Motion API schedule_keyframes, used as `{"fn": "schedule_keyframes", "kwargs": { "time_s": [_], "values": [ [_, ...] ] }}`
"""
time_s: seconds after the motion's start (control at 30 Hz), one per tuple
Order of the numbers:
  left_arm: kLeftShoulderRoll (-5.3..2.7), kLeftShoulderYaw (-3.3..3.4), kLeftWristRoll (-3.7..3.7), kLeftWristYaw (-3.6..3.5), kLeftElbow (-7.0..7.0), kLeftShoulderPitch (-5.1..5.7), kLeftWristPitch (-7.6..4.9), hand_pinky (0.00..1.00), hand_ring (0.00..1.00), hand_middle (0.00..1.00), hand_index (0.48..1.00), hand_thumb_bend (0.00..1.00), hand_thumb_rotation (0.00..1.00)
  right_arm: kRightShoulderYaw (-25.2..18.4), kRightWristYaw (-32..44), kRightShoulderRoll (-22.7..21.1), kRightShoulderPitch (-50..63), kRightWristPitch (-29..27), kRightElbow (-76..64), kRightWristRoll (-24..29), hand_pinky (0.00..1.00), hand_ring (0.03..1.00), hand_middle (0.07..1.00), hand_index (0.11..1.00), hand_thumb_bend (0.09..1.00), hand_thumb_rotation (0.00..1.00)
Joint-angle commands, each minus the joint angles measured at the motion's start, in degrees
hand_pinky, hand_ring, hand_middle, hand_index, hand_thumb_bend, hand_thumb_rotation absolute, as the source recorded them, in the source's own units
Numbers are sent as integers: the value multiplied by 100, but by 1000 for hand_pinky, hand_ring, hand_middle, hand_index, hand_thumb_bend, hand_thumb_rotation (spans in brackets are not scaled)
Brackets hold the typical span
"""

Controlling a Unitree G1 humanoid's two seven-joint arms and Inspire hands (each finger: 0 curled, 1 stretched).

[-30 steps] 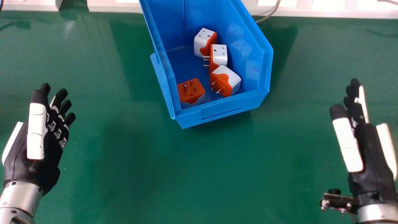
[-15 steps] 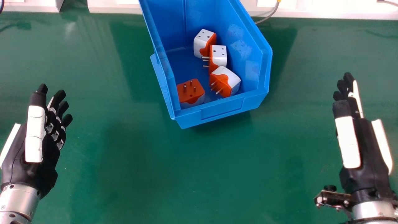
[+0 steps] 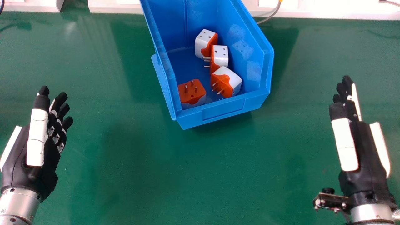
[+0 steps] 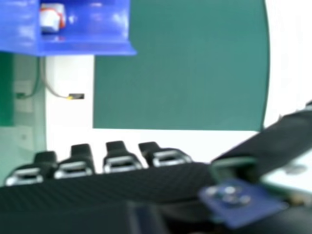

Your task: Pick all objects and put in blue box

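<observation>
1. Between eight and nine o'clock in the head view, the left hand (image 3: 47,168) is wide open, fingers straight and slightly fanned, with nothing in its hold; its silver forearm (image 3: 20,203) is cut off by the view's edge.
2. Toward twelve o'clock, the blue box (image 3: 223,109) sits on the green table (image 3: 125,156), its far end cropped by the view.
3. Inside it, at seven o'clock, the first plug adapter (image 3: 191,90) points three metal pins upward from a glossy orange face; the box wall hides part of its white body.
4. At twelve o'clock in the box, the second plug adapter (image 3: 203,42) shows a white socket face with dark holes and an orange side, partly covered by its neighbour.
5. At two o'clock, the third plug adapter (image 3: 221,56) has its sockets upward and pins toward nine; its lower part is hidden.
6. Between four and five, the fourth plug adapter (image 3: 231,79) lies tilted, pins toward eight.
7. Between three and four o'clock, the right hand (image 3: 364,150) is open and empty, its straight fingers overlapping, partly masked by the thumb.
</observation>
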Motion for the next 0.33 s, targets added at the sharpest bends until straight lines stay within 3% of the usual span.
{"fn": "schedule_keyframes", "kwargs": {
  "time_s": [0.0, 0.2, 0.3],
  "values": [
    [41, -5, 47, -21, -17, 5, -189, 1000, 1000, 992, 985, 838, 948, -89, -46, 46, -46, -168, -31, -5, 1000, 1000, 1000, 1000, 577, 1000],
    [44, -10, 26, -83, 171, -27, -312, 1000, 1000, 989, 981, 849, 927, -131, -12, 69, -42, -164, 9, -5, 1000, 1000, 1000, 1000, 557, 1000],
    [46, -28, 108, -64, 282, -32, -426, 1000, 1000, 982, 974, 864, 925, -151, -36, 78, -86, -281, 158, -45, 1000, 1000, 1000, 1000, 547, 1000]
  ]
}}
